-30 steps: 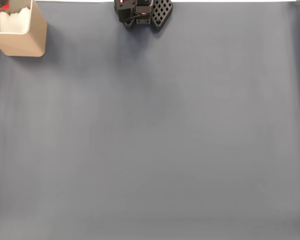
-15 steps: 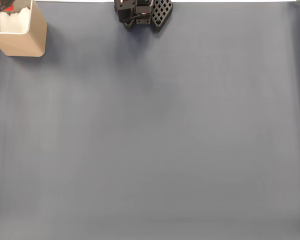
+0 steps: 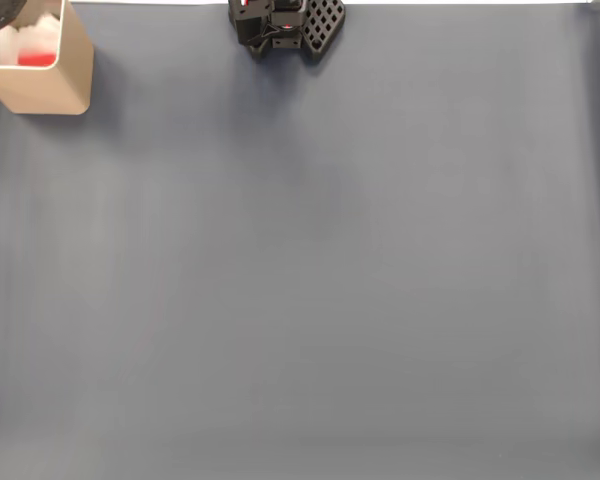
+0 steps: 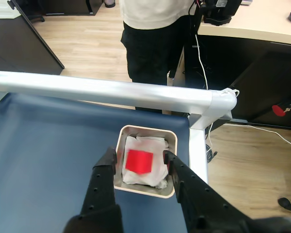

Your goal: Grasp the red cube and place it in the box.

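In the wrist view the red cube (image 4: 139,161) lies on the white lining inside the tan box (image 4: 146,129). My gripper (image 4: 139,157) hangs open just above the box, with its black fingers (image 4: 107,162) on either side of the cube and apart from it. In the fixed view the box (image 3: 50,90) stands at the mat's far top left corner, with the red cube (image 3: 37,60) showing inside it. A dark tip of the gripper (image 3: 0,12) pokes in above the box at the frame edge.
The arm's black base (image 3: 285,25) sits at the top middle of the blue-grey mat (image 3: 320,280). In the wrist view a silver rail (image 4: 111,90) borders the table just beyond the box, and a person (image 4: 155,29) stands behind it near a desk (image 4: 252,22).
The cube was held at the top left edge above the box. The gripper has opened and the cube now lies inside the box.
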Action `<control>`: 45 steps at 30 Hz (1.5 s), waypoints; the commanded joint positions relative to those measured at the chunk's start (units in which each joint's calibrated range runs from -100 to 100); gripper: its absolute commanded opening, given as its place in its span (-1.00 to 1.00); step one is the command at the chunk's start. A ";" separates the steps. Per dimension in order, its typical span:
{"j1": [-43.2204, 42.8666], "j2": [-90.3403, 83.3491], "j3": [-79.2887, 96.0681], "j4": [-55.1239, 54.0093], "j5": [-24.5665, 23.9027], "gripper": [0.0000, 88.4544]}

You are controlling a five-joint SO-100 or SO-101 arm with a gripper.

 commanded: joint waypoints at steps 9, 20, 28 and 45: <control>0.06 -1.85 -0.43 -1.78 -0.78 -0.47; 0.13 -2.02 0.02 -1.86 -0.88 -0.47; 0.27 -2.20 0.48 -2.11 -0.98 -0.47; -0.01 -2.63 1.30 -2.52 0.15 -1.00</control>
